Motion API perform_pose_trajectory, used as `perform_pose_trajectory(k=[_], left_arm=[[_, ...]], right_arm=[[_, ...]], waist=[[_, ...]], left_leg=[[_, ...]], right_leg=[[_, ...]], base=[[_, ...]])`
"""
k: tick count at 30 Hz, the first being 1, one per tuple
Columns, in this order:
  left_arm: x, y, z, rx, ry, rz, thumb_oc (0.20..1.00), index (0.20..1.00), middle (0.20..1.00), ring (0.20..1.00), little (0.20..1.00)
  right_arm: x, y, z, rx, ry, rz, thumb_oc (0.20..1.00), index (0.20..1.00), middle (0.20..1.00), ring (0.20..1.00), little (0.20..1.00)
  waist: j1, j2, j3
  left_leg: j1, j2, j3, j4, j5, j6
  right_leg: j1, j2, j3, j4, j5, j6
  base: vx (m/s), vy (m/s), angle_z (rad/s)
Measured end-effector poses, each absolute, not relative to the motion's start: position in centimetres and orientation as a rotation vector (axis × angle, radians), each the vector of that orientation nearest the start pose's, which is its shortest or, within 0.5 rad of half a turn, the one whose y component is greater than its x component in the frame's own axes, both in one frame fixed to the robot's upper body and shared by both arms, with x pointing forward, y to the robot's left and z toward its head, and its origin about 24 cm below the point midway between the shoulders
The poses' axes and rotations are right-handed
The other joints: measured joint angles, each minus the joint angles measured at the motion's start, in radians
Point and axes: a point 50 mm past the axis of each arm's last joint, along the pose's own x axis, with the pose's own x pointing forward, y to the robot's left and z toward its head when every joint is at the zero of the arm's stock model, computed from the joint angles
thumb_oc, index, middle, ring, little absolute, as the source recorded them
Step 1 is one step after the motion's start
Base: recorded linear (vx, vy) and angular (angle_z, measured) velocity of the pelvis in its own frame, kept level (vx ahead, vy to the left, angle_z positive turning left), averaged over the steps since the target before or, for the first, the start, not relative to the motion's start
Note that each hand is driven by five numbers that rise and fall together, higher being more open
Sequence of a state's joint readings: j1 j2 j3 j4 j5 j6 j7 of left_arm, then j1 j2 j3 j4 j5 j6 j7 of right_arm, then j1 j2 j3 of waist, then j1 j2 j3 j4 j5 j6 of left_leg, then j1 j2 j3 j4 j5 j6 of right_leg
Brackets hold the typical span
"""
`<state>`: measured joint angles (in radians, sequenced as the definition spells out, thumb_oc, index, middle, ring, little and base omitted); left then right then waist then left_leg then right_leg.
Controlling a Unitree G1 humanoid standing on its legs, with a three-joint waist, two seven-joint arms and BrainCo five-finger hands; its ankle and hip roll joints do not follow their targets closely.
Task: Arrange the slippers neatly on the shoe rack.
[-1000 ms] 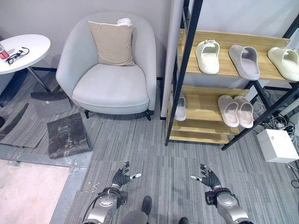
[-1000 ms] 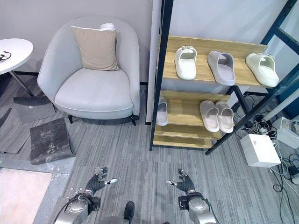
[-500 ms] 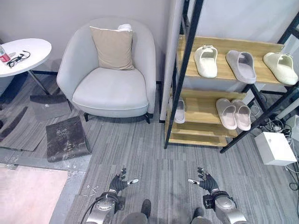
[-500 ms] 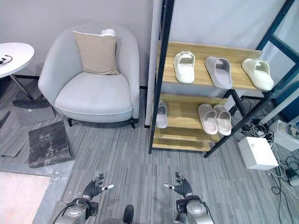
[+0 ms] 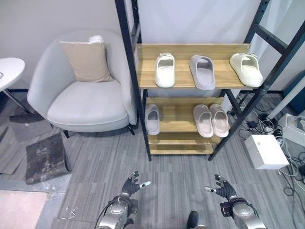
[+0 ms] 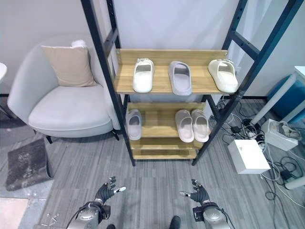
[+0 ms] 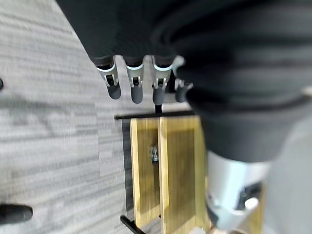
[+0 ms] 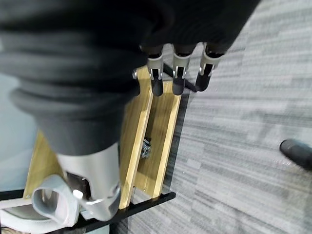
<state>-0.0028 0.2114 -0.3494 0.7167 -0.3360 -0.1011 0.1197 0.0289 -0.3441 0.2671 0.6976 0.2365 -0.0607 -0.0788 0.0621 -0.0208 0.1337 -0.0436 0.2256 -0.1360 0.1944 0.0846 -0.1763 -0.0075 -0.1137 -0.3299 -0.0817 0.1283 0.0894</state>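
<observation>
Six slippers sit on the shoe rack (image 5: 143,67): three up top, a lone grey slipper (image 5: 152,119) apart from the pink pair (image 5: 211,120) below. Both my left hand (image 5: 132,183) and right hand (image 5: 222,188) hang empty, fingers relaxed. I should reach low, mating strays. Since earlier, my view has swung to centre the rack.

Shoe rack (image 5: 186,51) uprights run off the top edge; top of the frame cut off. Grey slipper (image 5: 152,119) on the middle shelf sits just right of the left front post. Round white table (image 5: 5,71) cut by the left edge. Blue object (image 5: 295,86) at the right edge, mostly cropped, cannot tell what it is. Small bits on the floor (image 5: 69,212) too small to identify. Small dark item on the lowest wooden shelf (image 7: 154,153) blurred, unidentifiable.
</observation>
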Motion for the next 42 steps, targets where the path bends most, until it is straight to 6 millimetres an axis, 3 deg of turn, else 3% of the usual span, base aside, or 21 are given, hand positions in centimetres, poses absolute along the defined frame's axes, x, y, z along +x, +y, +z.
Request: perform_pose_trajectory(k=[2, 3, 4, 5, 6, 7, 10, 13, 15, 19, 22, 23, 24, 27, 30, 32, 36, 37, 38, 39, 42], left_arm=[[19.0, 16.9, -10.4, 0.057, 0.66, -0.012, 1.0, 1.0, 1.0, 1.0, 1.0], [19.4, 17.2, -10.1, 0.065, 0.645, -0.01, 1.0, 1.0, 1.0, 1.0, 1.0], [19.3, 17.4, -10.2, 0.068, 0.649, -0.007, 1.0, 1.0, 1.0, 1.0, 1.0], [19.2, 17.5, -10.3, 0.07, 0.654, -0.006, 1.0, 1.0, 1.0, 1.0, 1.0], [19.5, 17.1, -10.2, 0.074, 0.648, -0.023, 1.0, 1.0, 1.0, 1.0, 1.0], [19.8, 16.7, -9.9, 0.071, 0.634, -0.037, 1.0, 1.0, 1.0, 1.0, 1.0], [19.9, 16.6, -9.9, 0.081, 0.632, -0.049, 1.0, 1.0, 1.0, 1.0, 1.0], [19.5, 16.7, -10.2, 0.088, 0.649, -0.047, 1.0, 1.0, 1.0, 1.0, 1.0], [19.1, 17.5, -10.3, 0.095, 0.659, -0.029, 1.0, 1.0, 1.0, 1.0, 1.0], [18.7, 18.5, -10.2, 0.1, 0.662, -0.001, 1.0, 1.0, 1.0, 1.0, 1.0], [18.8, 19.0, -10.1, 0.114, 0.657, 0.008, 1.0, 1.0, 1.0, 1.0, 1.0], [18.7, 19.1, -10.1, 0.117, 0.655, 0.009, 1.0, 1.0, 1.0, 1.0, 1.0], [18.7, 19.5, -10.1, 0.128, 0.66, 0.014, 1.0, 1.0, 1.0, 1.0, 1.0], [18.2, 19.7, -10.5, 0.128, 0.688, 0.022, 1.0, 1.0, 1.0, 1.0, 1.0], [18.4, 19.6, -10.5, 0.125, 0.685, 0.019, 1.0, 1.0, 1.0, 1.0, 1.0], [18.5, 19.5, -10.6, 0.123, 0.689, 0.022, 1.0, 1.0, 1.0, 1.0, 1.0], [18.5, 19.3, -10.8, 0.128, 0.697, 0.019, 1.0, 1.0, 1.0, 1.0, 1.0], [18.3, 19.6, -10.8, 0.134, 0.7, 0.021, 1.0, 1.0, 1.0, 1.0, 1.0], [18.1, 19.5, -10.9, 0.133, 0.709, 0.02, 1.0, 1.0, 1.0, 1.0, 1.0], [17.8, 18.8, -11.2, 0.117, 0.718, 0.008, 1.0, 1.0, 1.0, 1.0, 1.0], [18.2, 17.9, -11.0, 0.092, 0.702, -0.005, 1.0, 1.0, 1.0, 1.0, 1.0]], right_arm=[[18.1, -21.7, -10.1, -0.208, 0.691, -0.022, 1.0, 1.0, 1.0, 1.0, 1.0], [18.2, -21.5, -10.0, -0.203, 0.686, -0.023, 1.0, 1.0, 1.0, 1.0, 1.0], [18.2, -21.4, -10.0, -0.204, 0.685, -0.019, 1.0, 1.0, 1.0, 1.0, 1.0], [18.4, -21.4, -9.9, -0.208, 0.678, -0.016, 1.0, 1.0, 1.0, 1.0, 1.0], [18.4, -21.7, -9.9, -0.21, 0.679, -0.027, 1.0, 1.0, 1.0, 1.0, 1.0], [18.9, -21.9, -9.6, -0.214, 0.667, -0.034, 1.0, 1.0, 1.0, 1.0, 1.0], [19.5, -21.6, -9.4, -0.212, 0.653, -0.026, 1.0, 1.0, 1.0, 1.0, 1.0], [19.7, -21.0, -9.4, -0.198, 0.65, -0.016, 1.0, 1.0, 1.0, 1.0, 1.0], [19.9, -20.2, -9.5, -0.187, 0.647, 0.003, 1.0, 1.0, 1.0, 1.0, 1.0], [19.7, -19.6, -9.8, -0.177, 0.66, 0.016, 1.0, 1.0, 1.0, 1.0, 1.0], [19.8, -18.4, -9.9, -0.171, 0.659, 0.056, 1.0, 1.0, 1.0, 1.0, 1.0], [19.8, -18.2, -9.9, -0.175, 0.656, 0.065, 1.0, 1.0, 1.0, 1.0, 1.0], [19.7, -17.8, -10.0, -0.162, 0.66, 0.067, 1.0, 1.0, 1.0, 1.0, 1.0], [19.7, -17.8, -10.0, -0.152, 0.658, 0.058, 1.0, 1.0, 1.0, 1.0, 1.0], [19.7, -17.9, -10.0, -0.151, 0.657, 0.053, 1.0, 1.0, 1.0, 1.0, 1.0], [19.6, -17.8, -10.0, -0.151, 0.659, 0.056, 1.0, 1.0, 1.0, 1.0, 1.0], [18.8, -17.9, -10.3, -0.149, 0.676, 0.053, 1.0, 1.0, 1.0, 1.0, 1.0], [18.1, -17.7, -10.7, -0.142, 0.697, 0.055, 1.0, 1.0, 1.0, 1.0, 1.0], [17.7, -17.8, -11.0, -0.141, 0.711, 0.052, 1.0, 1.0, 1.0, 1.0, 1.0], [17.4, -18.3, -11.1, -0.155, 0.723, 0.044, 1.0, 1.0, 1.0, 1.0, 1.0], [18.1, -19.4, -10.5, -0.191, 0.699, 0.035, 1.0, 1.0, 1.0, 1.0, 1.0]], waist=[[0.015, -0.016, 0.005], [0.014, -0.034, 0.019], [0.022, -0.037, 0.019], [0.033, -0.037, 0.024], [0.027, -0.046, 0.033], [0.029, -0.047, 0.049], [0.029, -0.015, 0.053], [0.044, 0.042, 0.042], [0.057, 0.024, 0.046], [0.058, -0.003, 0.039], [0.057, 0.003, 0.038], [0.057, 0.006, 0.036], [0.055, -0.018, 0.037], [0.053, -0.023, 0.035], [0.047, -0.021, 0.035], [0.032, -0.011, 0.039], [-0.001, -0.01, 0.039], [-0.004, -0.044, 0.037], [-0.009, -0.05, 0.034], [-0.01, -0.025, 0.019], [-0.009, 0.016, 0.001]], left_leg=[[-0.078, -0.004, -0.032, 0.135, 0.062, -0.053], [-0.116, -0.002, -0.011, 0.198, 0.104, -0.034], [-0.111, -0.005, -0.017, 0.204, 0.103, -0.031], [-0.132, -0.028, -0.016, 0.234, 0.075, -0.038], [-0.148, -0.086, -0.019, 0.255, 0.024, -0.041], [-0.154, -0.165, 0.036, 0.2, -0.047, 0.025], [-0.132, -0.247, 0.122, -0.125, -0.048, 0.098], [-0.122, -0.223, 0.126, -0.23, -0.026, 0.104], [-0.102, -0.231, 0.119, -0.236, -0.002, 0.113], [-0.041, -0.269, 0.122, -0.252, -0.015, 0.139], [0.014, -0.266, 0.13, -0.253, -0.022, 0.202], [0.018, -0.258, 0.15, -0.248, -0.002, 0.25], [0.039, -0.276, 0.145, -0.25, -0.02, 0.262], [0.071, -0.28, 0.146, -0.251, -0.032, 0.286], [0.089, -0.279, 0.145, -0.254, -0.034, 0.272], [0.11, -0.271, 0.142, -0.267, -0.045, 0.257], [0.138, -0.26, 0.107, -0.274, -0.07, 0.22], [0.169, -0.263, 0.083, -0.274, -0.09, 0.189], [0.184, -0.255, 0.067, -0.274, -0.103, 0.17], [0.196, -0.213, 0.061, -0.274, -0.117, 0.148], [0.184, -0.133, 0.042, -0.248, -0.132, 0.114]], right_leg=[[0.014, 0.014, 0.0, 0.0, -0.018, -0.036], [0.022, 0.012, -0.005, -0.006, -0.01, -0.058], [0.022, 0.016, -0.008, -0.006, -0.013, -0.066], [0.025, 0.02, 0.001, -0.006, -0.041, -0.103], [0.022, 0.001, -0.006, -0.007, -0.042, -0.106], [0.02, -0.018, -0.009, -0.007, -0.045, -0.106], [0.014, -0.004, -0.039, -0.007, -0.048, -0.101], [0.024, 0.061, -0.051, -0.007, -0.061, -0.09], [0.035, 0.059, -0.025, -0.006, -0.075, -0.072], [0.058, 0.016, 0.0, 0.051, -0.111, -0.026], [-0.049, -0.044, 0.004, 0.388, -0.176, 0.062], [-0.076, -0.06, -0.002, 0.473, -0.206, 0.089], [-0.101, -0.09, 0.007, 0.54, -0.219, 0.095], [-0.093, -0.116, -0.012, 0.54, -0.248, 0.079], [-0.073, -0.135, -0.023, 0.341, -0.227, 0.07], [-0.08, -0.133, 0.007, 0.154, -0.125, 0.084], [-0.096, -0.138, 0.032, -0.001, 0.018, 0.111], [-0.084, -0.139, 0.035, -0.005, 0.039, 0.101], [-0.07, -0.129, 0.05, -0.006, 0.092, 0.05], [-0.053, -0.082, 0.047, -0.006, 0.078, 0.012], [-0.041, -0.007, 0.002, -0.007, 0.054, -0.013]], base=[[0.18, -0.288, 0.0], [0.13, -0.104, 0.03], [0.21, -0.135, 0.02], [0.16, -0.064, 0.1], [0.23, -0.076, 0.33], [0.21, -0.05, 0.35], [0.21, -0.024, 0.25], [0.24, -0.009, -0.07], [0.15, 0.035, -0.35], [0.19, 0.102, -0.1], [0.13, 0.09, -0.13], [0.15, 0.046, 0.02], [0.24, 0.003, 0.07], [0.18, -0.047, 0.0], [0.22, -0.132, 0.04], [0.32, -0.198, 0.04], [0.24, -0.162, 0.28], [0.24, -0.168, 0.49], [0.32, -0.228, 0.37], [0.15, -0.118, 0.09], [0.21, -0.25, 0.16]])
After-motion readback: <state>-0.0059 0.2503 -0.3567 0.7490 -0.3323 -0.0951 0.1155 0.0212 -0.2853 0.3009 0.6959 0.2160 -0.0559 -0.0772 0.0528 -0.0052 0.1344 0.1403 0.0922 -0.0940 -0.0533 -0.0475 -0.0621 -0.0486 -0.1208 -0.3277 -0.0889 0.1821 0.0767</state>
